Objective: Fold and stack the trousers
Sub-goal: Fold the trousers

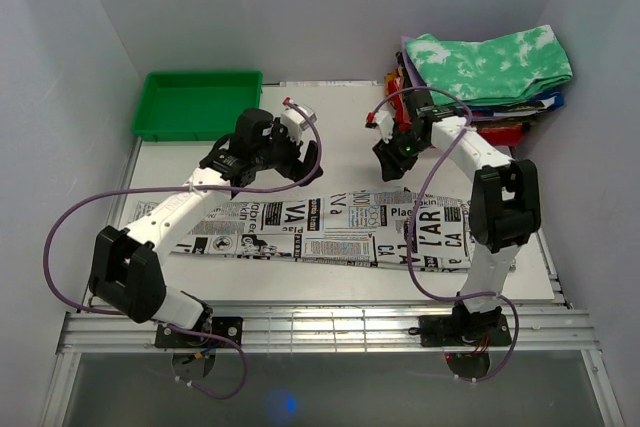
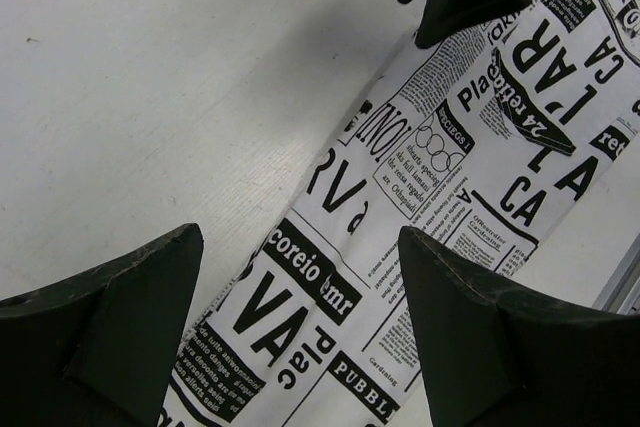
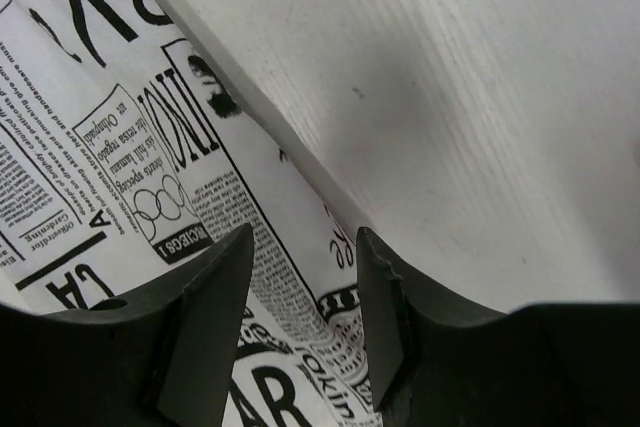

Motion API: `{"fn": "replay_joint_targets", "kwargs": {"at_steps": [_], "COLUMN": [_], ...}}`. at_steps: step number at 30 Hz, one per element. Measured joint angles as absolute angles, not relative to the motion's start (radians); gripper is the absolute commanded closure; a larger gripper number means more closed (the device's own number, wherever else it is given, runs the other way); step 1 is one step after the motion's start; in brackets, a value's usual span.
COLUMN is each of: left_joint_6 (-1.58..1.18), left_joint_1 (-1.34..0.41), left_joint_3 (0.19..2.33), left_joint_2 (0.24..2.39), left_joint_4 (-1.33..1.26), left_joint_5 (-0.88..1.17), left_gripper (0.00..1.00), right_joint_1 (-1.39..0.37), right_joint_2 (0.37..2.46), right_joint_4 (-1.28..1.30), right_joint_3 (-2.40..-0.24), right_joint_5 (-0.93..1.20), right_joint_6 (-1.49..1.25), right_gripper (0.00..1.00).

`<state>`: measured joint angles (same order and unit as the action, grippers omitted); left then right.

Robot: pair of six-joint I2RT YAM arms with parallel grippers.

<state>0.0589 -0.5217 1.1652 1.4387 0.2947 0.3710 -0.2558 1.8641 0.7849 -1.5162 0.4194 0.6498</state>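
**Both tools over the far edge, nothing gripped**

The trousers (image 1: 330, 232) lie flat as one long band along the near edge of the worktop (image 1: 340, 142), running from its left side almost to its right.

The step in hand looks like taking the band's far edge for a fold. To do it well, I judge each tool should come down straddling that edge and pinch every layer there (not only the top one). The pair should then lift and carry together so the cloth does not skew. A pinch too far in from the edge would likely bunch it.

The left tool (image 2: 300, 327) stands wide, with only printed cloth and bare worktop showing between its fingers; it holds nothing. The right tool (image 3: 295, 297) has a narrower gap, partly open, and is poised over the far edge close to its partner, also empty. Neither tool's tips touch the cloth. The folded pile (image 1: 490, 67) at the far right corner looks like the stacking place.
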Motion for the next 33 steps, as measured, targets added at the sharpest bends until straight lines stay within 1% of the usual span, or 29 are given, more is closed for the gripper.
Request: {"fn": "replay_joint_targets", "kwargs": {"at_steps": [4,11,12,13,16,24,25,30,33], "left_joint_6": [0.017,-0.024,-0.028,-0.031,-0.045,-0.068,-0.068,-0.068,-0.068], "left_joint_1": [-0.503,-0.457,-0.451,-0.444,-0.424,-0.402,-0.402,-0.402,-0.401], "left_joint_3": [1.165,1.165,1.165,1.165,1.165,1.165,1.165,1.165,1.165], "left_joint_2": [1.440,1.440,1.440,1.440,1.440,1.465,1.466,1.467,1.467], "left_joint_4": [0.295,0.295,0.295,0.296,0.298,0.300,0.300,0.306,0.307], "left_joint_5": [0.361,0.350,0.350,0.351,0.352,0.382,0.384,0.392,0.396], "left_gripper": [0.10,0.10,0.10,0.10,0.10,0.10,0.10,0.10,0.11], "right_joint_1": [-0.313,-0.349,-0.352,-0.356,-0.364,-0.374,-0.374,-0.344,-0.271], "right_joint_2": [1.938,2.007,2.017,2.020,2.020,2.020,2.020,2.024,2.055], "right_joint_4": [0.770,0.757,0.760,0.763,0.767,0.760,0.760,0.809,0.884], "right_joint_3": [-1.516,-1.516,-1.515,-1.514,-1.507,-1.474,-1.474,-1.524,-1.629], "right_joint_5": [0.376,0.313,0.310,0.306,0.293,0.236,0.232,0.243,0.281], "right_joint_6": [0.653,0.684,0.689,0.693,0.706,0.714,0.713,0.691,0.678], "right_gripper": [0.45,0.44,0.42,0.35,0.23,0.20,0.19,0.18,0.23]}}
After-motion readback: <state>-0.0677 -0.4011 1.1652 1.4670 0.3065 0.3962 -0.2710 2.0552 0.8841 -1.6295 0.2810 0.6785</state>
